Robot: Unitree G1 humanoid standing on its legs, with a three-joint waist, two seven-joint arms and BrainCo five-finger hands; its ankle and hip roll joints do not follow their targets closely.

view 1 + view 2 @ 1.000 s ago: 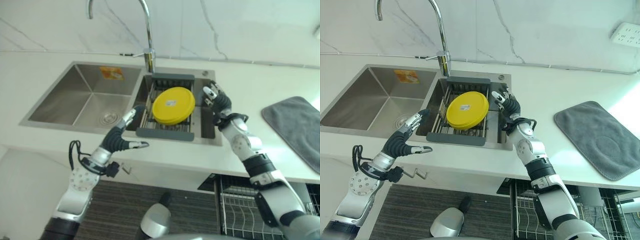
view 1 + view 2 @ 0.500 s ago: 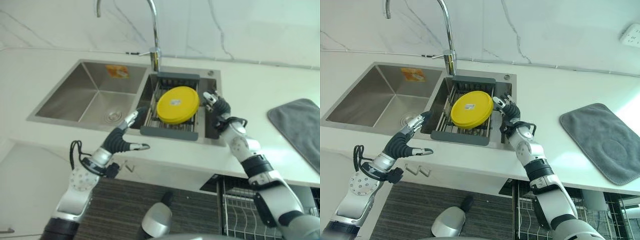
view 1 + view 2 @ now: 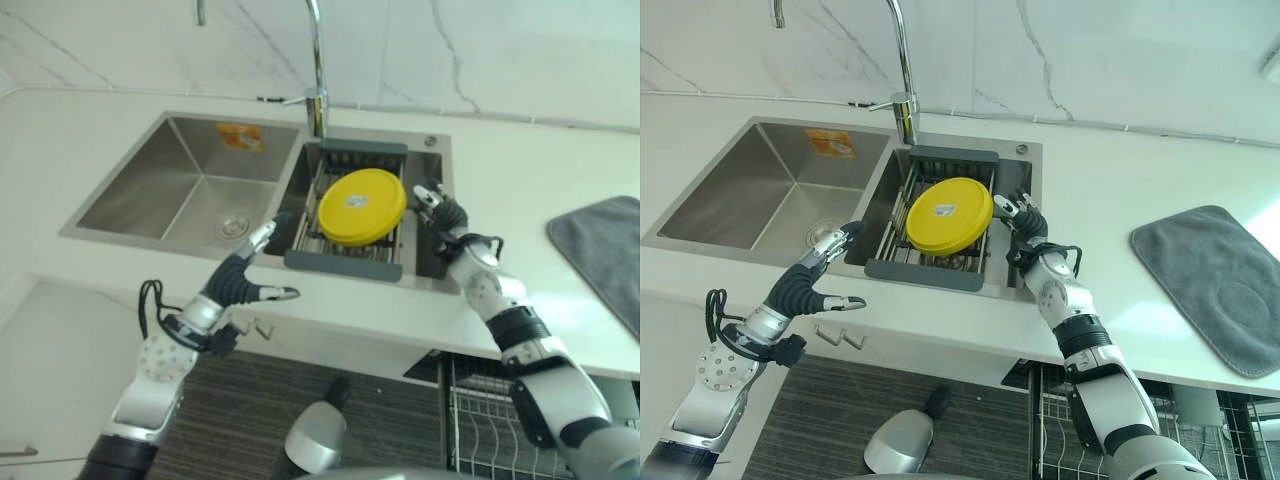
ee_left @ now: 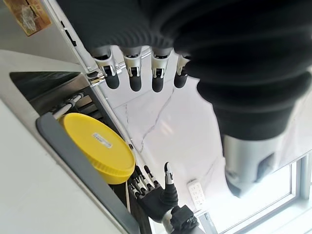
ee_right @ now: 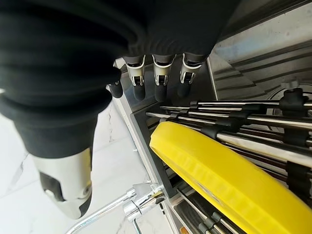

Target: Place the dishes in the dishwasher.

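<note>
silver-grey jointed arms, dark ribbed covers over wrists; left hand (image 3: 243, 272) and right hand (image 3: 443, 212) have silver, dark-tipped fingers.

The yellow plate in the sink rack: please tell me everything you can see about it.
The yellow plate is round, looks like matte plastic, and has a small pale sticker near its centre. It leans tilted on the wire bars of the grey-framed rack in the right basin. The right hand is open just beside its edge; contact cannot be told.
</note>
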